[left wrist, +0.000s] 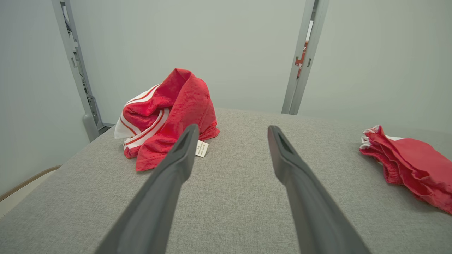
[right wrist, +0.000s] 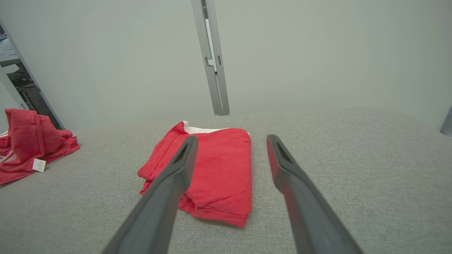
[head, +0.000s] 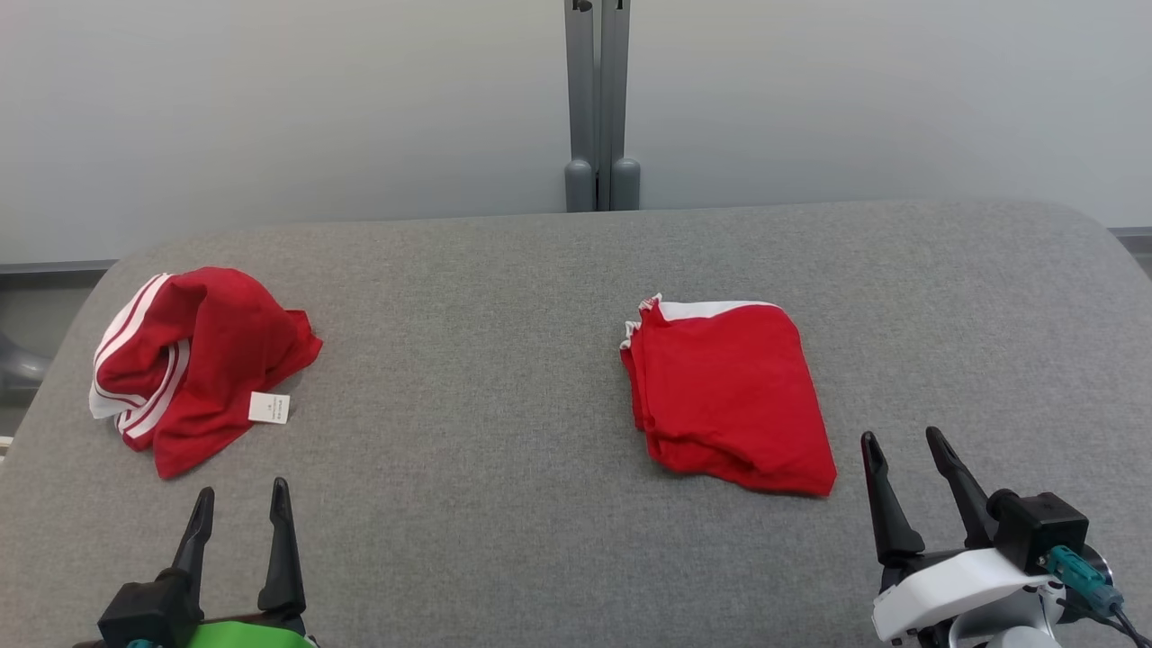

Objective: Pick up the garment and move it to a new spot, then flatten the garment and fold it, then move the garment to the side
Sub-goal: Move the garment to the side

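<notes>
The garment (head: 207,360) lies crumpled in a heap at the far left of the grey padded table (head: 504,360). It is bright red with white stripes, and a small white tag sticks out at its near edge. My left gripper (head: 241,488) is open, a short way in front of the heap and clear of it. From the left wrist the garment (left wrist: 169,116) sits just beyond the left finger of that gripper (left wrist: 232,127). My right gripper (head: 902,435) is open and empty at the lower right. The right wrist view has the garment (right wrist: 28,141) at its left edge.
A second red cloth piece (head: 729,396) with a white edge lies folded right of centre, just ahead of the right gripper (right wrist: 231,137); it also appears in both wrist views (left wrist: 409,162) (right wrist: 219,158). A grey post (head: 596,108) stands behind the table against a pale wall.
</notes>
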